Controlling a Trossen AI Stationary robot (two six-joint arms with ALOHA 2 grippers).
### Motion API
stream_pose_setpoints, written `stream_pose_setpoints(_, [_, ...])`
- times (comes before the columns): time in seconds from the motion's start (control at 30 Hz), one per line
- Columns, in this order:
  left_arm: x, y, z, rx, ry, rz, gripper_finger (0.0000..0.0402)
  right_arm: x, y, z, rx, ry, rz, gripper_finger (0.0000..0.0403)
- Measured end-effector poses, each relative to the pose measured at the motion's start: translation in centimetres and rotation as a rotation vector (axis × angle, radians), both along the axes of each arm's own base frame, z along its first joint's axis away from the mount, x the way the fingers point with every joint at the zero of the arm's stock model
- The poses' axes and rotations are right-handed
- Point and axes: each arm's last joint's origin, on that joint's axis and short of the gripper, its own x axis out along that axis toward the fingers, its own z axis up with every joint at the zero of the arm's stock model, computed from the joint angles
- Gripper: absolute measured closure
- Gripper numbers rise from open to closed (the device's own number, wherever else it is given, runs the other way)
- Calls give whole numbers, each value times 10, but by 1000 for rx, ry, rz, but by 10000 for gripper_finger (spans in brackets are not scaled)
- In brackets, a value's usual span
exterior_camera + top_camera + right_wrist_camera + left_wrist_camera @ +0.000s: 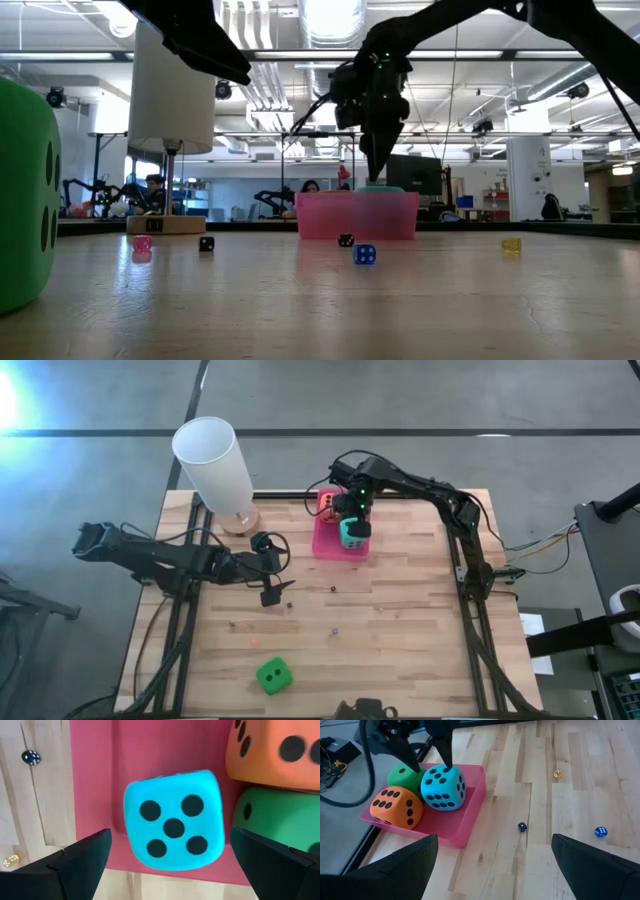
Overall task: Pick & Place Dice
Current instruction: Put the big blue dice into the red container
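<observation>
A pink tray (pixel 470 820) at the table's far middle holds three dice: a teal one (pixel 173 820) with five pips up, an orange one (pixel 397 807) and a green one (pixel 405 775) beside it. My right gripper (pixel 170 832) hangs open just above the teal die, pointing down, one finger to each side, touching nothing. A second green die (pixel 273 676) rests on the bare table near the front edge. My left gripper (pixel 280 572) waits open over the table's left middle, facing the tray.
A tall white cylinder (pixel 215 465) on a round wooden base stands at the far left corner. Tiny dice lie scattered on the wood: a blue one (pixel 600 831), a dark one (pixel 522 826) and a yellow one (pixel 558 773). Black frame rails run along both table sides.
</observation>
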Motion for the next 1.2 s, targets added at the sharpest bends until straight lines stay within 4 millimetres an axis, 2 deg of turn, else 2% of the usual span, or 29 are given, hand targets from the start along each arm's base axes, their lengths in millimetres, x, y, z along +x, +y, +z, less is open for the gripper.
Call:
stream_pose_setpoints(0.17, [0,0,0,0,0,0,10,0,2,13,5,-1,23,3])
stream_pose_setpoints(0.6, [0,0,0,0,2,0,11,2,35,36,66,68,138,3])
stream_pose_setpoints(1.2, [0,0,0,0,0,0,9,5,39,37,59,58,141,3])
